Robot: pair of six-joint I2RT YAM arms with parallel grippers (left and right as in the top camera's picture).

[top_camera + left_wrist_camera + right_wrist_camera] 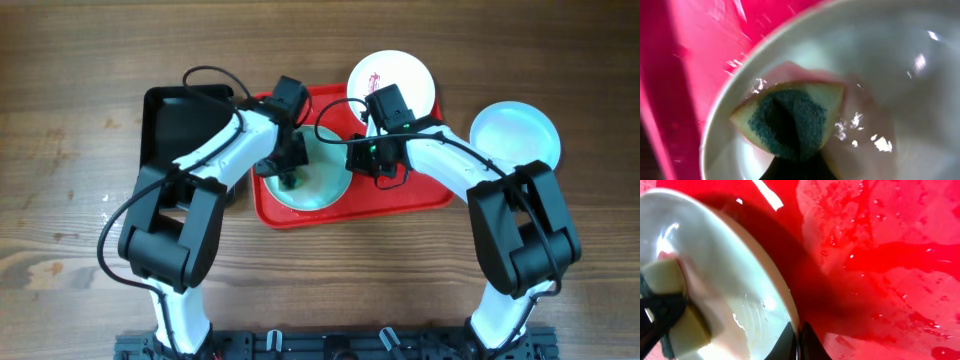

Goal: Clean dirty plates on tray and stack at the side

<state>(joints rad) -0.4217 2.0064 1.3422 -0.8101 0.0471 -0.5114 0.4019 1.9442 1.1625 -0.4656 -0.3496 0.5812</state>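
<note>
While clamped shut on a sponge [795, 120], yellow with a dark green scouring face turned toward the wrist camera, left claw [290, 178] down inside the mint-green plate [325, 190]. Sponge pressed against the plate's inner floor, near the rim on the side facing the black tray [180, 120]. Faint pinkish smear and wet glints on the glaze around the sponge.

Mint-green plate lying on the left half of the red tray [425, 192], tray itself at the middle of the wooden surface [80, 210].

Right claw [799, 341] closed on that same plate's rim at its right edge, one dark finger inside the rim and one outside, seen from the right wrist. Beyond the rim, bare tray floor, wet, with droplets and thin puddles.

White plate [405, 72] at the tray's far edge, overlapping the rim there, a dark red streak on its face. Second pale plate [515, 135] off the tray, flat on the surface to the right, well apart from both claws, no streak visible from overhead.

Black tray just beside the red tray on the left.
</note>
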